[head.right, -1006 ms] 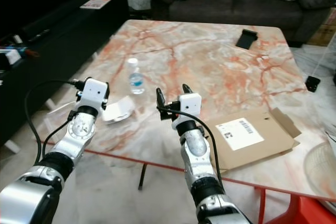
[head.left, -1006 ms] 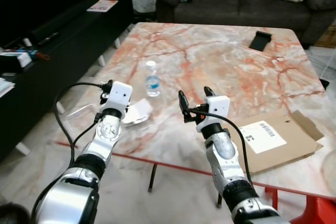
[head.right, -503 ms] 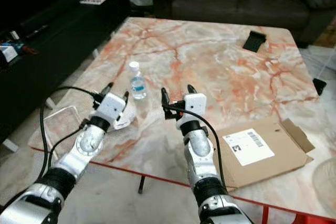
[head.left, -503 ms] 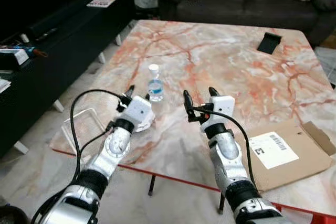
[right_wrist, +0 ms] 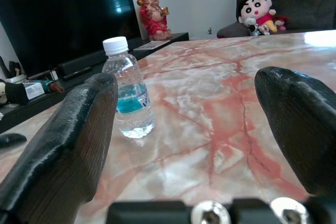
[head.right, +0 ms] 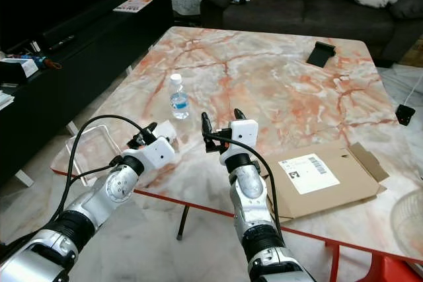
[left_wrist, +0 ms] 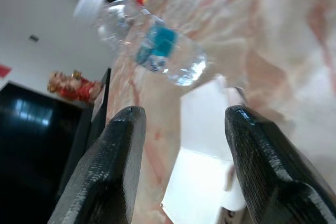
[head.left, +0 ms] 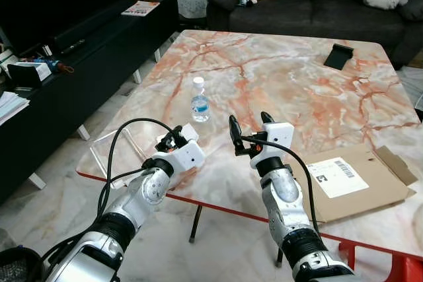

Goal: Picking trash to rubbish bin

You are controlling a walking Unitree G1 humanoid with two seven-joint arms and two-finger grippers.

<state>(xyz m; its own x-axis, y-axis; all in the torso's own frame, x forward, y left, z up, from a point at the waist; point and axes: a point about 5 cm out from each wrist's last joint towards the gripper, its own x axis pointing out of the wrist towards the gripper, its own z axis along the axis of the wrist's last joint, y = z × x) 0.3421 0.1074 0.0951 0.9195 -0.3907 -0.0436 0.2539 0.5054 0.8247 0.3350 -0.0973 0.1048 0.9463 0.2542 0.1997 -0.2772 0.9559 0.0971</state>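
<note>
My left claw (head.left: 173,139) has swung in low over the white crumpled wrapper (left_wrist: 205,150) beside the water bottle (head.left: 199,100), fingers wide, ready to grab; my right claw (head.left: 248,123) hovers wide.

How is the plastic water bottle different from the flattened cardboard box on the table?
The water bottle stands upright; the cardboard box lies flat with its flaps spread. The bottle is clear with a white cap and blue label; the box is brown with a white shipping label. The bottle stands ahead of the left gripper, the box on the right arm's side. Both rest on the marble table.
</note>
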